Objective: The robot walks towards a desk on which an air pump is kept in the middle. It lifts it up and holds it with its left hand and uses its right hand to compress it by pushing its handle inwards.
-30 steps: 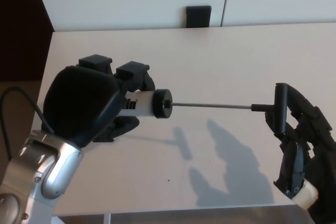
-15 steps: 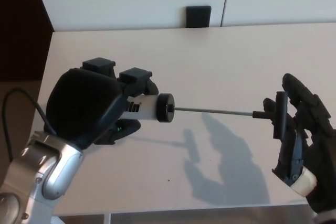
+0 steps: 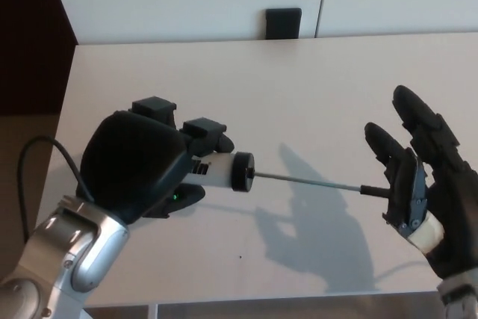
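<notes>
Holding a white cylindrical air pump with a black end cap [image 3: 224, 169] clear of the pale rectangular desk [image 3: 299, 72], the robot's black left hand [image 3: 160, 162] has its fingers wrapped around the barrel. One thin grey metal rod [image 3: 306, 181] runs out from the cap toward the black right hand [image 3: 418, 177], which has its fingers spread apart, palm against the black handle [image 3: 399, 188] at the rod's end, gripping nothing.

Lifting looks complete. The rod is mostly extended, so the push inward seems barely begun or just about to start; nearly the whole compression remains.

Counted: one pump, one rod, one handle, two robot hands, one desk, and one small black box [image 3: 283, 22] at the desk's far edge.
</notes>
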